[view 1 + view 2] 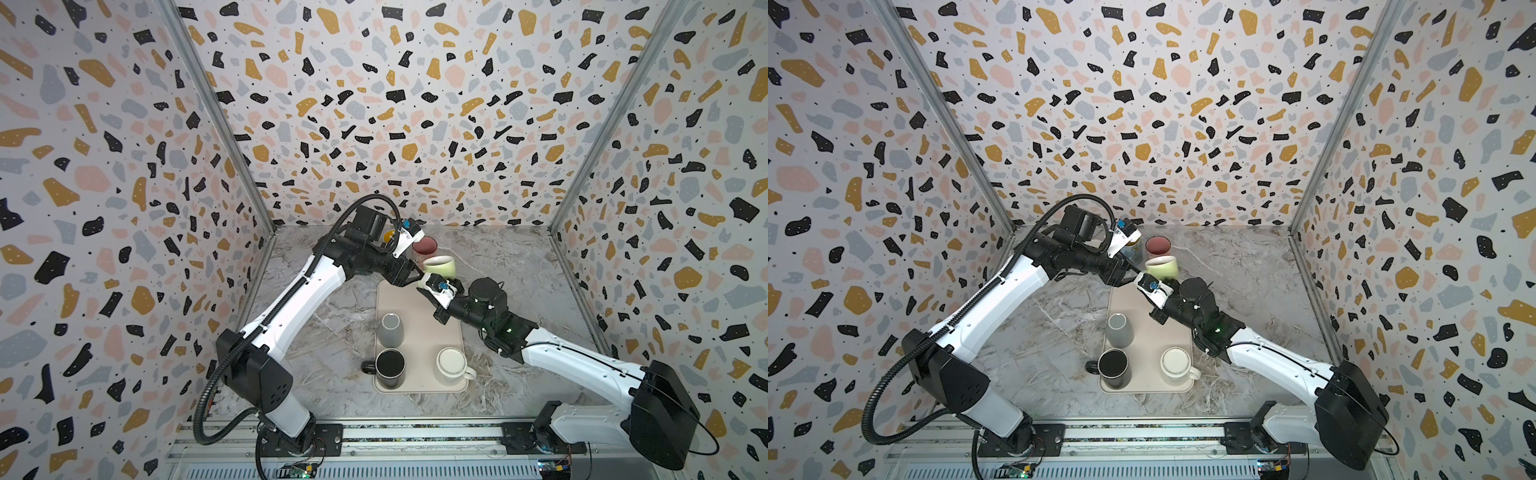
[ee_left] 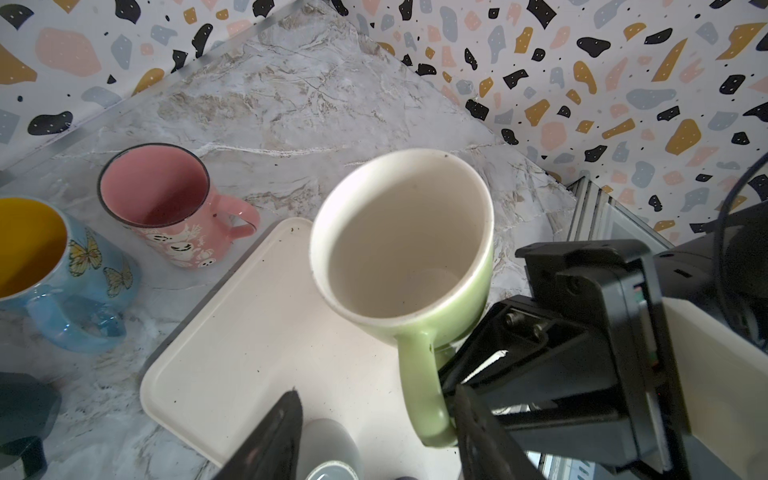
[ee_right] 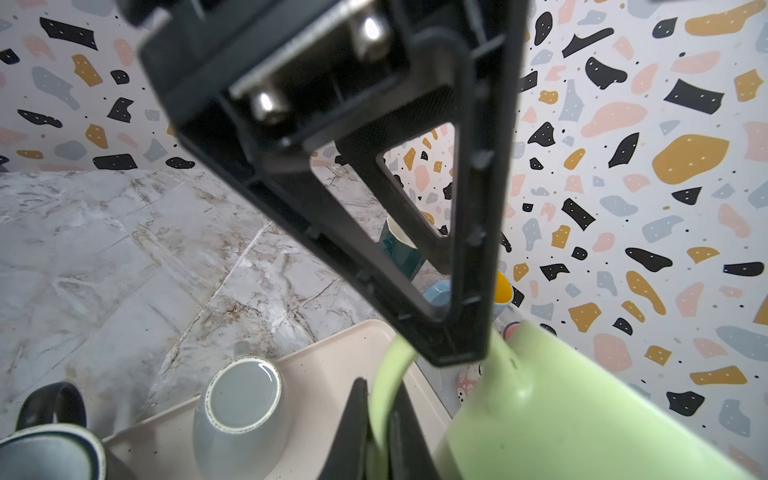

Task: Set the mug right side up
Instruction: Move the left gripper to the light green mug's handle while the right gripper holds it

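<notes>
The mug [image 1: 440, 266] [image 1: 1162, 266] is pale green with a cream inside. It hangs tilted above the far end of the beige tray [image 1: 419, 316], mouth facing up. My right gripper [image 3: 378, 395] [image 1: 428, 284] is shut on its handle [image 2: 424, 386], a black finger on each side of the loop. My left gripper [image 2: 378, 392] [image 1: 417, 272] reaches in from the left and stands open. One of its fingers [image 2: 469, 415] lies right against the handle's outer bend, the other out over the tray [image 2: 249, 332].
On the tray an upside-down grey cup [image 1: 390, 330], a black mug [image 1: 390, 365] and a white mug [image 1: 451, 363] stand nearer the front. Behind the tray are a pink mug [image 2: 166, 208], a blue butterfly mug [image 2: 83, 266] and a teal mug [image 3: 399, 249], upright near the back wall.
</notes>
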`<state>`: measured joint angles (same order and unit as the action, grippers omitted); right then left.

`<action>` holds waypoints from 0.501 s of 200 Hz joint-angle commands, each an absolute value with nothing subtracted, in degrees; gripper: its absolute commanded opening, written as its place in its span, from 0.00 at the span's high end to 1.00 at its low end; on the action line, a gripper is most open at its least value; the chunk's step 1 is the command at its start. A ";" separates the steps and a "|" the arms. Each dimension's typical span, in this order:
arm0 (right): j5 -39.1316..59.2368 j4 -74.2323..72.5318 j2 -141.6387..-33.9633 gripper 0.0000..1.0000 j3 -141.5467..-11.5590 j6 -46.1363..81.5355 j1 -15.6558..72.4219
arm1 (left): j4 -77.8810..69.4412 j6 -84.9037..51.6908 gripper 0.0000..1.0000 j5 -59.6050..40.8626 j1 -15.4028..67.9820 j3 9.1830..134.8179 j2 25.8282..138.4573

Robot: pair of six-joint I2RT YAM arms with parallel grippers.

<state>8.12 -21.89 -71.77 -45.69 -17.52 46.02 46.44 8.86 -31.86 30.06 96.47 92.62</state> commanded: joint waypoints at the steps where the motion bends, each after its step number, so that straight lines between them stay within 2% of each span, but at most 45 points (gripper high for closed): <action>1: 8.24 -27.86 -70.35 1.00 -48.14 -19.75 46.76 | 47.70 10.07 0.41 -30.60 30.63 98.29 93.37; 75: 7.72 -28.76 -70.48 1.00 -47.68 -21.03 47.73 | 49.56 10.85 0.41 -30.16 31.73 99.40 95.23; 100: 7.47 -29.27 -70.52 1.00 -47.63 -21.35 47.81 | 50.65 11.29 0.47 -30.48 31.90 100.01 95.89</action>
